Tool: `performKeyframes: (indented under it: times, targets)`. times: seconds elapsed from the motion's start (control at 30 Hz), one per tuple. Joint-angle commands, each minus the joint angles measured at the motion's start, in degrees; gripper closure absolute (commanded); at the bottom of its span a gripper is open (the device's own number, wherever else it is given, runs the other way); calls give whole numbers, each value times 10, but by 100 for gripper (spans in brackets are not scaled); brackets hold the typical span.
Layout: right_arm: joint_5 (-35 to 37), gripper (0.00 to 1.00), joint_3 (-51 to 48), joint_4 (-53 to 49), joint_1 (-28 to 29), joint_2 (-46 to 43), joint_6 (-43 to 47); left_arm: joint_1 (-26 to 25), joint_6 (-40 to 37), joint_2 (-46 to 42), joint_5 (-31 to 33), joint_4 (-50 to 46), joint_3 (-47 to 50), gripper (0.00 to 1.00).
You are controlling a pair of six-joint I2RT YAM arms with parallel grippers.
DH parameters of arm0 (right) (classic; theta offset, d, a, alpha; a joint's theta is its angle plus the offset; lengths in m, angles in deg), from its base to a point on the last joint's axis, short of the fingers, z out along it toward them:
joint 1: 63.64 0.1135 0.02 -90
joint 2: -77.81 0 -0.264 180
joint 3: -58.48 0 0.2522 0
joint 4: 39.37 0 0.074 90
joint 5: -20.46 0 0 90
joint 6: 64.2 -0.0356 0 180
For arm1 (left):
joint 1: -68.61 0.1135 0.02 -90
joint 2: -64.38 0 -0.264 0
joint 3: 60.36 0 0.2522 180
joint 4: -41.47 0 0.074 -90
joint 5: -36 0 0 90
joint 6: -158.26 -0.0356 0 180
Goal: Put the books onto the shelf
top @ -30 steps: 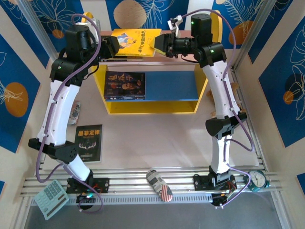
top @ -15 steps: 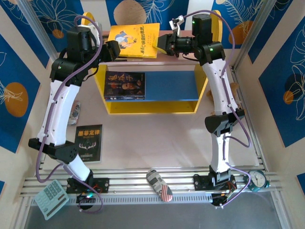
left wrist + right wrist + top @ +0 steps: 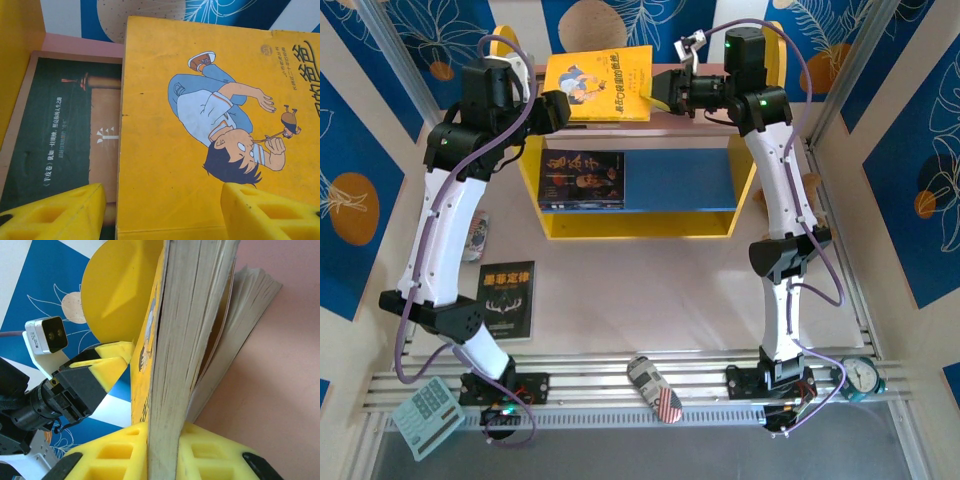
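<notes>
Top external: the right gripper [image 3: 658,95] is clenched on the right edge of the yellow paperback with the cartoon boy [image 3: 600,85], which lies over the pink top board [image 3: 690,128] of the yellow-sided shelf [image 3: 640,225]. The left gripper [image 3: 558,108] hovers released at the book's left edge.

Left wrist: the yellow paperback overlaps a dark green book with a tan-orange panel [image 3: 65,135]. Sliding would likely drag that one, so lifting and laying looks safer.

Right wrist: the pinched edge stands raised off the pink board. It is best lowered flat before letting go.
</notes>
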Motion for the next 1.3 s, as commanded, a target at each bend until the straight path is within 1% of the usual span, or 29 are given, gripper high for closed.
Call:
performKeyframes:
  times: [0.0,0.1,0.27,0.4,0.5,0.67,0.87,1.1,1.27]
  targets:
    - [-24,81,24,27,6,4,-5,7,-17,-15,17,-18,-19,37]
    - [-24,78,24,32,6,7,-10,7,-19,-13,16,-21,-18,37]
    - [-12,63,23,27,4,8,-9,7,-19,-9,-2,-15,-19,37]
    - [12,56,25,14,0,5,-1,7,-17,-9,-15,-9,-18,36]
    - [36,51,26,-13,-3,3,18,7,-17,-9,-20,-6,-18,36]
    - [70,49,25,-58,-6,-3,52,6,-17,-9,-41,1,-18,36]
    - [92,49,19,-81,-5,-13,72,7,-13,-7,-47,2,-17,36]
    - [107,49,-12,-92,-2,-32,93,7,-16,-9,-47,0,-18,36]
    - [112,49,-13,-108,3,-36,106,7,-13,-9,-52,3,-18,36]
